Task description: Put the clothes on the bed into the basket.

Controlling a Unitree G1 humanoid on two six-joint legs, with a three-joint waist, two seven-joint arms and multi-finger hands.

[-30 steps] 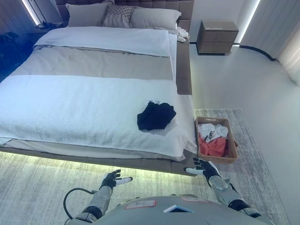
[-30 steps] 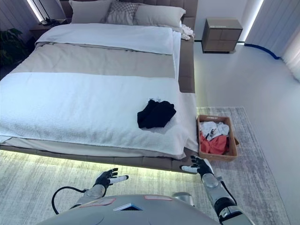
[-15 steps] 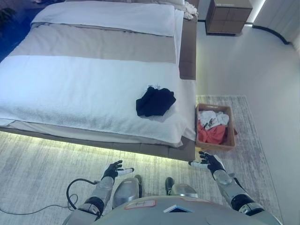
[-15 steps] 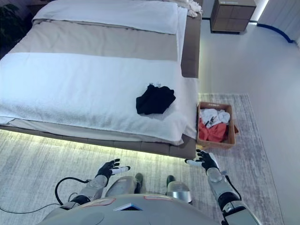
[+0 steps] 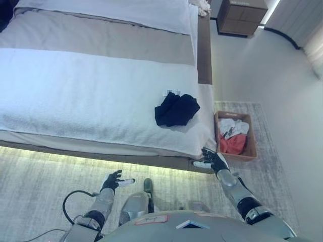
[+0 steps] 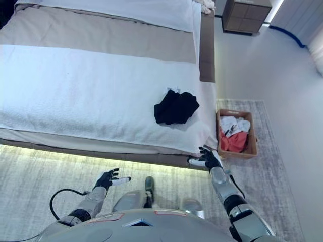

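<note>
Left eye view: A wide bed (image 5: 75, 91) with white covers and a beige band across it fills the upper left. A crumpled black garment (image 5: 176, 110) lies on the white cover near the bed's right edge, close to the foot corner. On the floor just beside that edge stands a brown basket (image 5: 248, 149) on a grey rug (image 5: 267, 176); it already holds white and red clothes (image 5: 232, 137). A brown nightstand (image 5: 240, 11) stands well apart at the top, by the head of the bed, and a small white bundle (image 5: 201, 7) rests at the bed's upper right corner. The left robot hand (image 5: 112, 180) hangs low over the rug in front of the bed's lit base, fingers spread and holding nothing. The right robot hand (image 5: 212, 160) is at the foot corner of the bed, fingers spread, empty, with the corner of the bed between it and the garment.

Right eye view: The same scene from slightly to the side. The black garment (image 6: 176, 107) lies apart from both hands. The right robot hand (image 6: 206, 158) is spread beside the bed corner, near the basket (image 6: 252, 147). The left robot hand (image 6: 108, 178) is spread over the rug.
</note>
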